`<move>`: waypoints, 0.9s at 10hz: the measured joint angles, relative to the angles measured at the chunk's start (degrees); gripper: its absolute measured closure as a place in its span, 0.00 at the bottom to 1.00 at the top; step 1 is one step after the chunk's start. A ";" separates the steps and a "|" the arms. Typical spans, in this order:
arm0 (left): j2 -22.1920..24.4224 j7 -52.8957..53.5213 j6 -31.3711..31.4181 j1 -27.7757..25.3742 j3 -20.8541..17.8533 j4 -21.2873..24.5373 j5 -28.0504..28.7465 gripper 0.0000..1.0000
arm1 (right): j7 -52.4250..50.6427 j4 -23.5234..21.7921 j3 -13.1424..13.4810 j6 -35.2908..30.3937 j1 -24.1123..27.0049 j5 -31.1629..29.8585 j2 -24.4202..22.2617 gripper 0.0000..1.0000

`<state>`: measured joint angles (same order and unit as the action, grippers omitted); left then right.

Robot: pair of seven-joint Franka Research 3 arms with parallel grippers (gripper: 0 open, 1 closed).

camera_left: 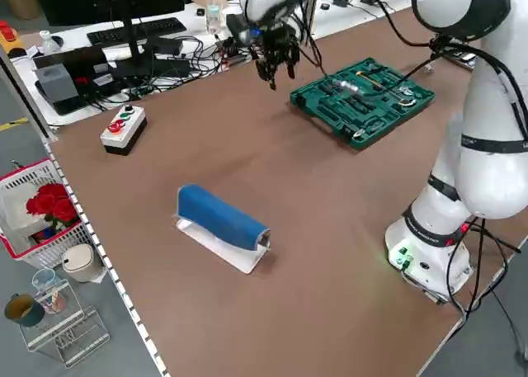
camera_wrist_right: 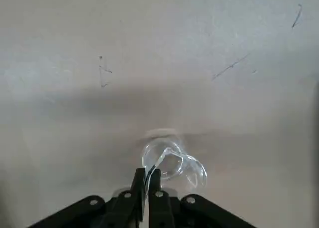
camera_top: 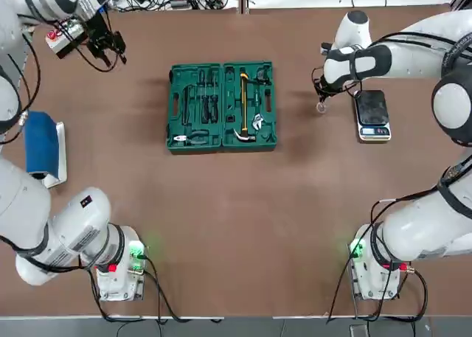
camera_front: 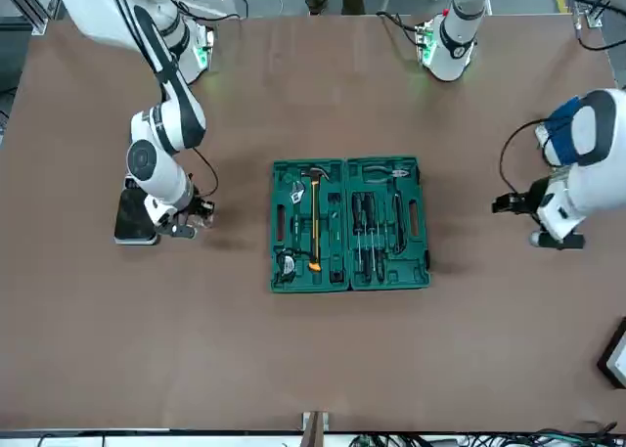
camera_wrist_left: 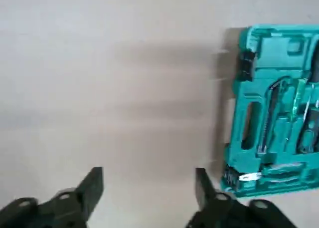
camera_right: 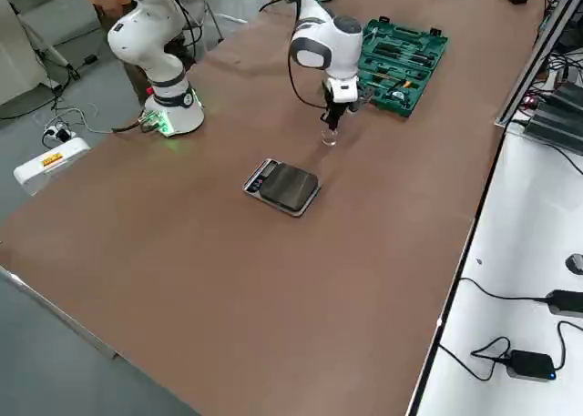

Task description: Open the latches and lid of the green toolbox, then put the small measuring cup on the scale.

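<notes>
We see the green toolbox (camera_top: 221, 106) lying fully open near the middle of the brown worktop (camera_top: 236, 226), its two halves flat side by side. One half holds a yellow-handled hammer (camera_top: 243, 105) and a wrench; the other, which we take for the lid (camera_top: 196, 107), carries screwdrivers and pliers in moulded slots. The latches are too small for us to make out.

Our right claw (camera_top: 321, 101) hangs low over the worktop between the toolbox and the scale (camera_top: 372, 114), just beside the scale. Its fingers (camera_wrist_right: 153, 180) are clenched on the rim of the small measuring cup (camera_wrist_right: 172, 163), pinching the clear wall between them. In the right side view the cup (camera_right: 329, 138) seems to sit at or just above the worktop surface, though we cannot tell for sure whether it touches. The scale's black platform carries nothing.

Our left claw (camera_top: 103, 46) is raised near the far left corner of the worktop, well apart from the toolbox, with its fingers (camera_wrist_left: 92, 185) spread wide and nothing between them. Close to it sits a grey button box (camera_left: 124, 128) with red and green buttons. A blue roll on a white base (camera_left: 221, 224) lies at the left edge of the worktop, nearer the arm bases.
</notes>
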<state>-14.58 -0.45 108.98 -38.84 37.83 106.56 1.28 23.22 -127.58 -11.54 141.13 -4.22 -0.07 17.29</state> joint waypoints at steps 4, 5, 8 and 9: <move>4.89 -4.11 -8.63 10.75 -7.36 -9.52 0.10 0.00 | 0.28 1.36 0.32 -8.13 0.64 -7.31 -3.59 0.93; 6.24 -6.14 -11.08 16.41 -12.76 -11.79 0.10 0.00 | -0.26 1.11 0.78 -10.50 1.05 -9.12 -5.68 0.93; 12.49 -12.29 -13.09 28.93 -24.54 -13.08 0.09 0.00 | -11.39 -2.57 7.06 -11.05 1.73 -10.59 -10.93 0.93; 13.79 -14.33 -13.75 29.85 -24.90 -13.37 0.09 0.00 | -15.81 -4.90 10.13 -8.04 1.94 -11.64 -11.70 0.93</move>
<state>-0.79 -14.78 95.23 -8.99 12.93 93.20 1.37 7.41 -132.48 -1.41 133.10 -2.28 -11.71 5.59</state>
